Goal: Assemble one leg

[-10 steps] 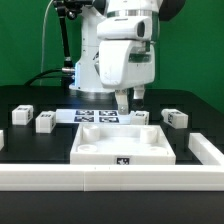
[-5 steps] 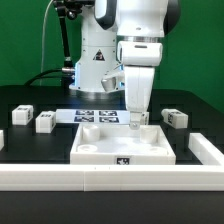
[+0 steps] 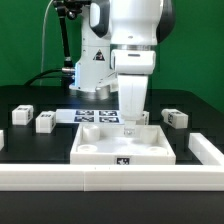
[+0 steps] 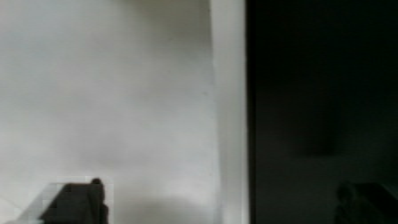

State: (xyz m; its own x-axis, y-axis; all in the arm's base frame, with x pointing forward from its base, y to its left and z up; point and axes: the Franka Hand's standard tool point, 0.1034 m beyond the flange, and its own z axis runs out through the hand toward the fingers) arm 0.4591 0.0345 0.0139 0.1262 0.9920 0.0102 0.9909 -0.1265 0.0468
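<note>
The white tray-like tabletop (image 3: 95, 150) lies in the middle of the black table. My gripper (image 3: 130, 127) hangs over its far side, close to the rim. One leg (image 3: 145, 117) lies just beyond that side, partly hidden by the gripper. Other legs lie at the exterior view's left (image 3: 22, 114) (image 3: 45, 122) and right (image 3: 174, 117). In the wrist view my gripper (image 4: 221, 205) is open, its fingers (image 4: 75, 202) wide apart and empty, over the tabletop's white surface (image 4: 107, 100) and the black table (image 4: 320, 100). No leg shows there.
The marker board (image 3: 98, 116) lies behind the tabletop. A white rail (image 3: 110, 179) runs along the table's front edge, with a white bar (image 3: 206, 150) at the right. The robot's base (image 3: 95, 65) stands at the back.
My gripper has come down from above the marker board to the tabletop's far side. The legs and the tabletop have not moved.
</note>
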